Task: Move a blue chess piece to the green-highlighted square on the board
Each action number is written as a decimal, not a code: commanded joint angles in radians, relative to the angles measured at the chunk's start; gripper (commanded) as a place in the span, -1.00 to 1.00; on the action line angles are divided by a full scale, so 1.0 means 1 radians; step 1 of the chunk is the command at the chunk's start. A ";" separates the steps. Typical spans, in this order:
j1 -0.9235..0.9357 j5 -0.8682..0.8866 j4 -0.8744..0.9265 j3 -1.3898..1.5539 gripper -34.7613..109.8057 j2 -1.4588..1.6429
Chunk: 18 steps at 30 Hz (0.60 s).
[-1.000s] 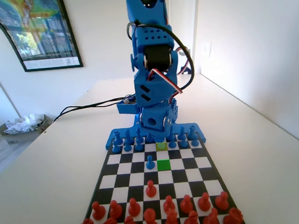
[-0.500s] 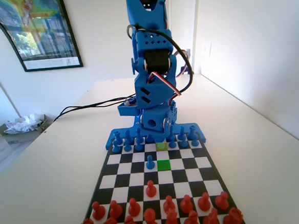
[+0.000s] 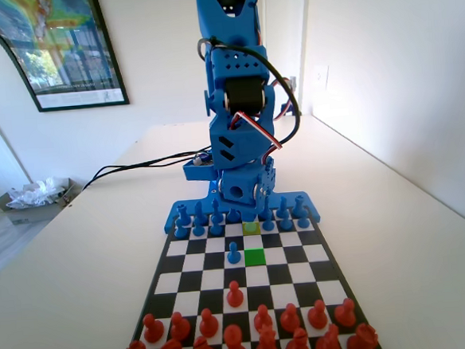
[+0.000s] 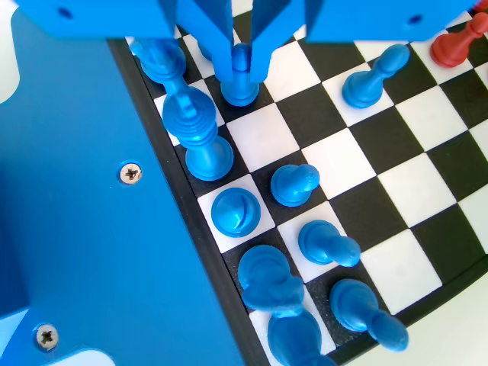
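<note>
Gripper [image 4: 241, 65] jaws apparently clamp round-headed blue chess piece [image 4: 241, 80].

Fixed view: low, looks along board [image 3: 246, 261] toward arm. Wrist view: close, looks down (shared: blue-piece rows).

Blue arm — upright at the far end in the fixed view, folded steeply downward; gripper [image 4: 241, 65] low, jaws closed around a blue pawn [image 4: 241, 76].
</note>
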 commanded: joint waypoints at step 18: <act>0.014 0.110 0.295 -0.351 -0.51 -0.069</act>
